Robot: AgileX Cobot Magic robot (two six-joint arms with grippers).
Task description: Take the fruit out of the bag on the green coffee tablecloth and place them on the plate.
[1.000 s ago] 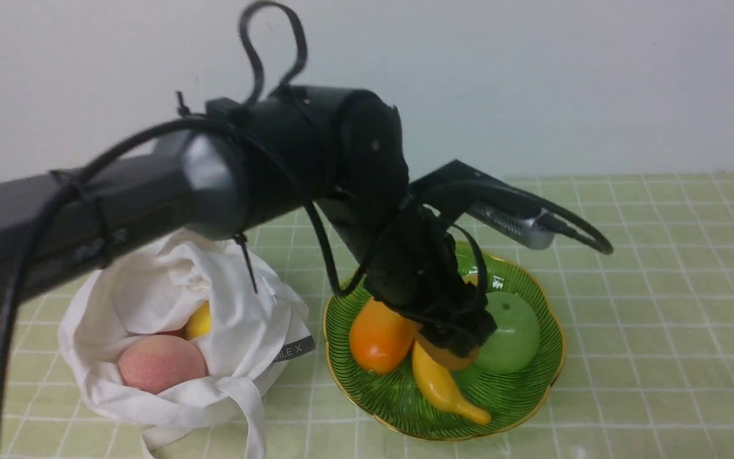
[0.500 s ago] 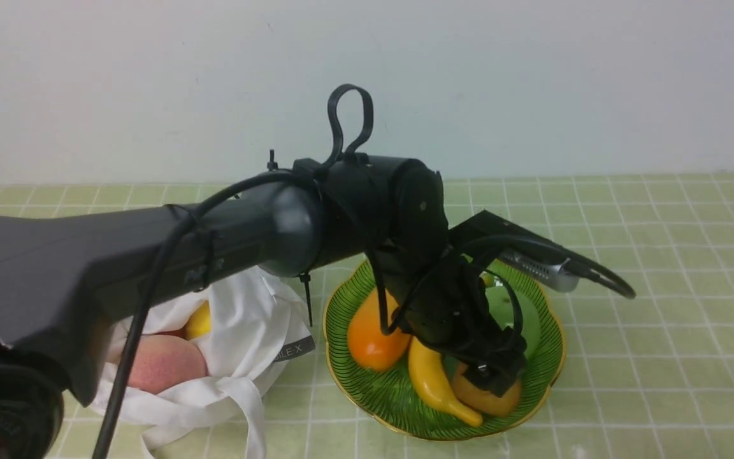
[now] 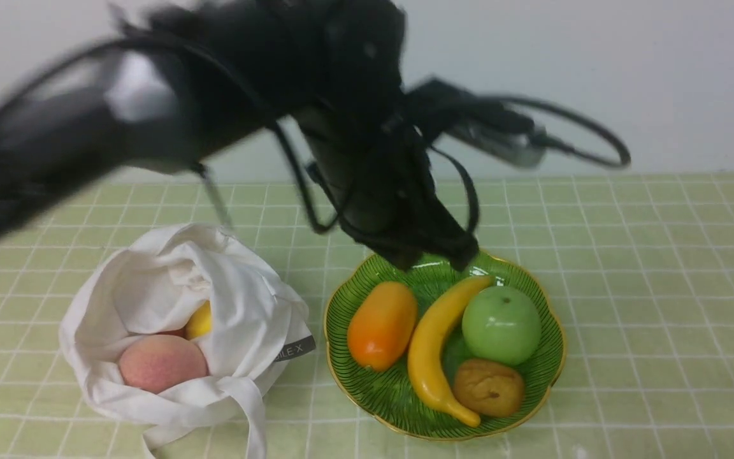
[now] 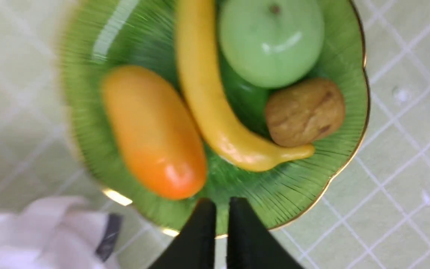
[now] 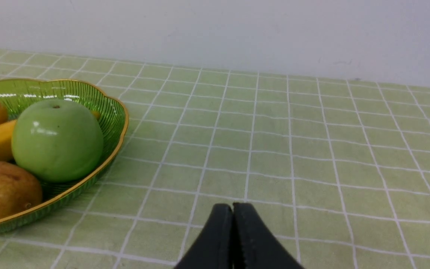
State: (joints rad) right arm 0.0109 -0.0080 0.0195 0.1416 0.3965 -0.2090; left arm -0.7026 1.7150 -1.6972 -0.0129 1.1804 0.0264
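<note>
The brown fruit (image 3: 488,387) lies in the green plate (image 3: 392,398), at its near right; it also shows in the left wrist view (image 4: 304,112). The pink peach (image 3: 162,362) and the small yellow fruit (image 3: 199,320) sit in the open mouth of the white bag (image 3: 150,287) on the green tablecloth (image 3: 660,287). My left gripper (image 3: 434,258) hangs blurred above the plate's far rim, empty, its jaws closed to a thin gap (image 4: 221,209). My right gripper (image 5: 233,207) is shut and empty, low over the cloth to the right of the plate (image 5: 114,112).
In the plate also lie a long banana (image 3: 431,344), a green apple (image 3: 501,324) and an orange oval fruit (image 3: 381,325). The bag's strap (image 3: 252,408) trails toward the near edge. A pale wall stands behind the table.
My left gripper lowered the brown fruit to the plate's near right, let it go and rose quickly toward the plate's far rim. The banana shifted in the plate.
</note>
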